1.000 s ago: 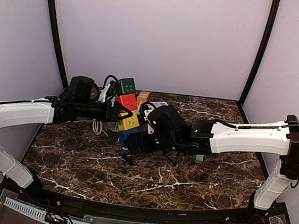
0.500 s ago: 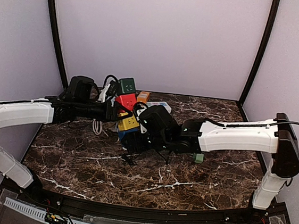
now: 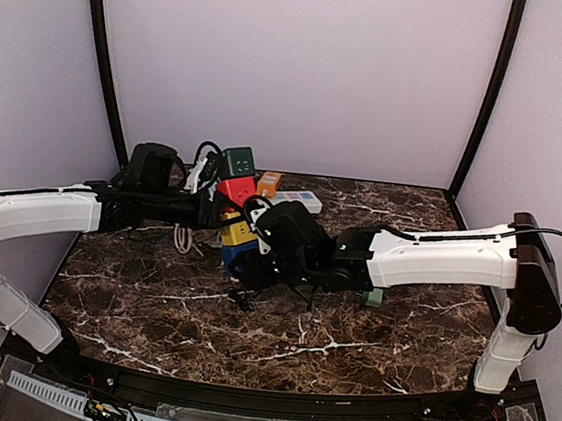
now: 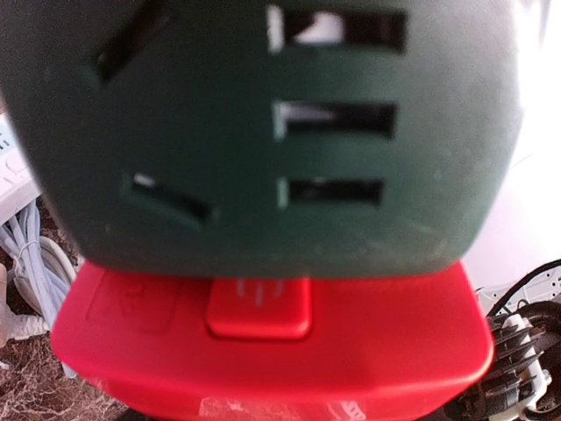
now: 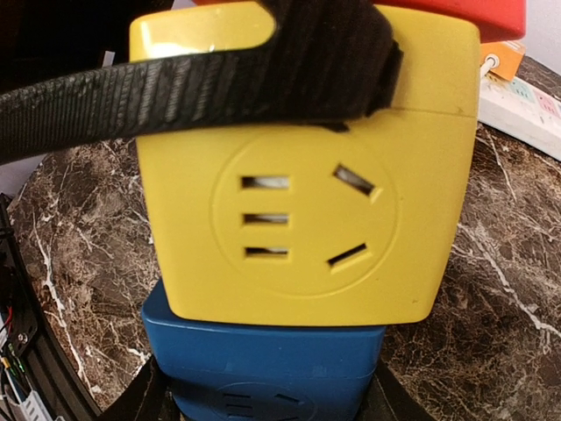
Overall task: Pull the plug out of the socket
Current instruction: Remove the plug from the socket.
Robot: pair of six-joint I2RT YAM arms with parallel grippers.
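Four socket blocks (image 3: pixel 240 211) stacked in a tower, held above one marble table (image 3: pixel 150 307): green (image 3: pixel 237 161) at the top, then red (image 3: pixel 240 190), yellow (image 3: pixel 242 231), and blue (image 3: pixel 233 256) at the bottom.
One left gripper (image 3: pixel 209 208), against the tower's left side by the red block; fingers about half open.
One right gripper (image 3: pixel 255 266), at the tower's lower end, dark fingers (image 5: pixel 149 403) flanking the blue block; whether they pinch it I cannot tell.
One black finger of the left gripper, across the yellow block's upper edge.
One plug, too hidden to pick out.
One white power strip (image 3: pixel 297 199), behind the tower, to its right.
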